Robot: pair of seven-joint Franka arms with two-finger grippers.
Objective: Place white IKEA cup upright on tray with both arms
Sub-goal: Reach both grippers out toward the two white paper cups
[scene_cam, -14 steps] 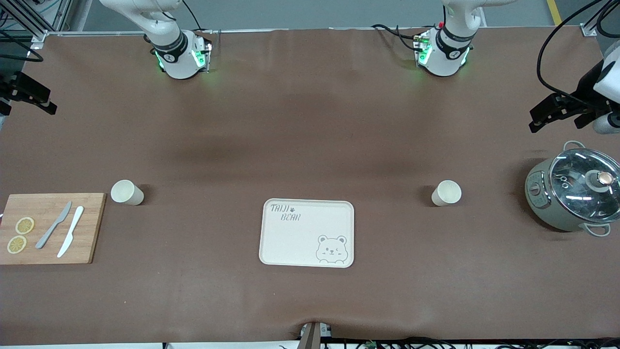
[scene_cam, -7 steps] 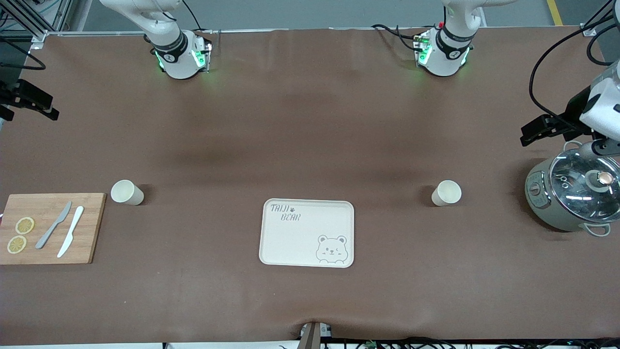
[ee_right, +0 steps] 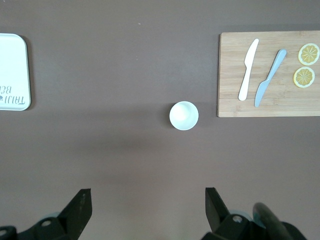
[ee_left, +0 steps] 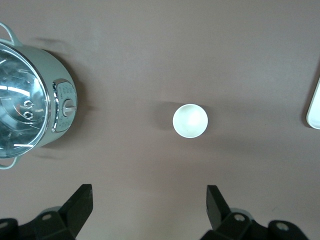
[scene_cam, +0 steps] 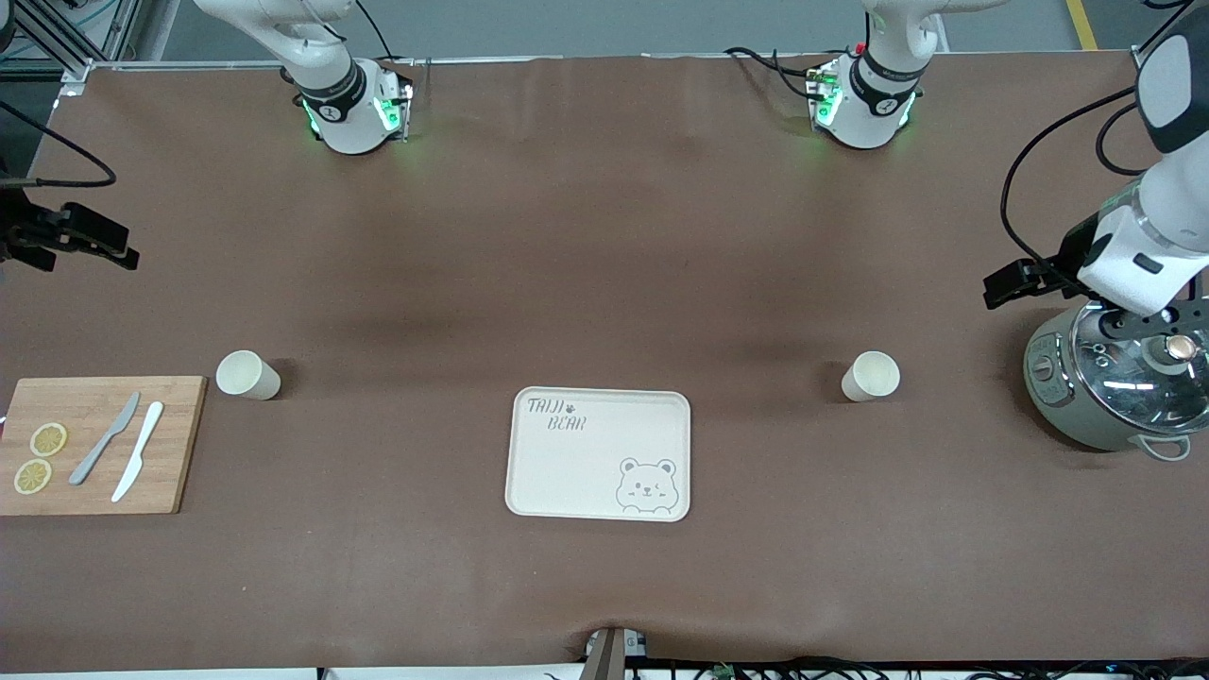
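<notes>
Two white cups stand mouth up on the brown table. One cup [scene_cam: 871, 376] [ee_left: 190, 120] is toward the left arm's end, the other cup [scene_cam: 247, 374] [ee_right: 184, 115] toward the right arm's end. The cream tray [scene_cam: 567, 472] with bear face lies between them, slightly nearer the front camera, with nothing on it. My left gripper [scene_cam: 999, 286] [ee_left: 149, 192] hangs open in the air beside the pot, apart from its cup. My right gripper [scene_cam: 118, 253] [ee_right: 147, 194] hangs open over the table's edge, apart from the other cup.
A grey-green pot [scene_cam: 1124, 378] [ee_left: 30, 117] with a glass lid stands at the left arm's end. A wooden cutting board [scene_cam: 99, 444] [ee_right: 267, 75] with two knives and two lemon slices lies at the right arm's end, beside that cup.
Both grippers have swung in over the table from its ends, each toward the cup at its own end. Cups and tray have not moved.
</notes>
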